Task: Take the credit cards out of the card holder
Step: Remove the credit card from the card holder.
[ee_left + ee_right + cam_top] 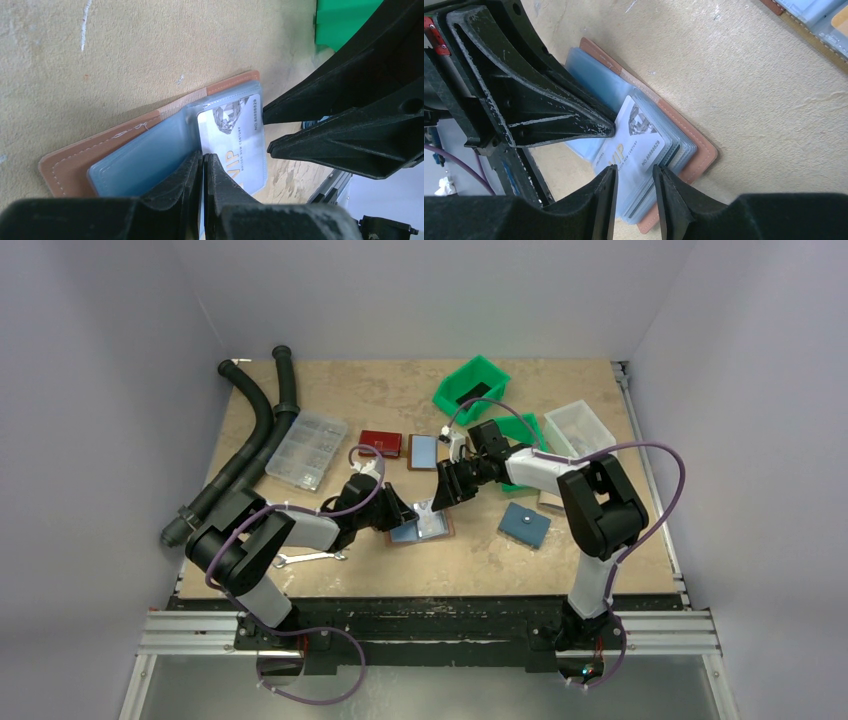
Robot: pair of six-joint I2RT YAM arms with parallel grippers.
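Note:
The brown card holder (445,530) (75,160) (704,150) lies open on the table, its clear blue sleeves fanned out. A white credit card printed VIP (235,135) (636,137) sits in the top right-hand sleeve. A dark card edge (665,164) shows lower in the stack. My left gripper (412,516) (204,159) (609,131) is shut, its tips resting at the holder's fold. I cannot tell whether a sleeve is pinched. My right gripper (438,504) (267,127) (635,172) hovers open over the VIP card's outer end.
A second open card holder (425,450) and a red wallet (380,443) lie behind. A blue square pouch (525,525) is to the right. Green bins (470,388), a clear tub (580,428), a parts organiser (308,448), black hoses (250,440) and a wrench (310,558) ring the area.

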